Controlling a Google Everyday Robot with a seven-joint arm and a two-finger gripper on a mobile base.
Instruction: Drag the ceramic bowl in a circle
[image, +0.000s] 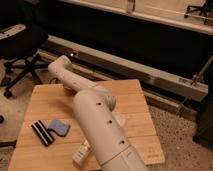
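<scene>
A light bamboo table (132, 107) (planks running side to side) stands on a speckled floor (175, 135). Behind it a metal rail (125, 65) runs under dark glass, and a black office chair (20, 42) sits at the back left. The white arm (95, 117) reaches from the front across the tabletop. The gripper (63, 82) is down at the table's back left, mostly hidden by the arm, so I cannot tell its state. The bowl (67, 90) shows just beside it as a reddish-brown sliver. At the front left lie a striped pad (42, 133) and a blue sponge (60, 127). A small bottle (81, 152) is nearer the front; its label is unreadable.
</scene>
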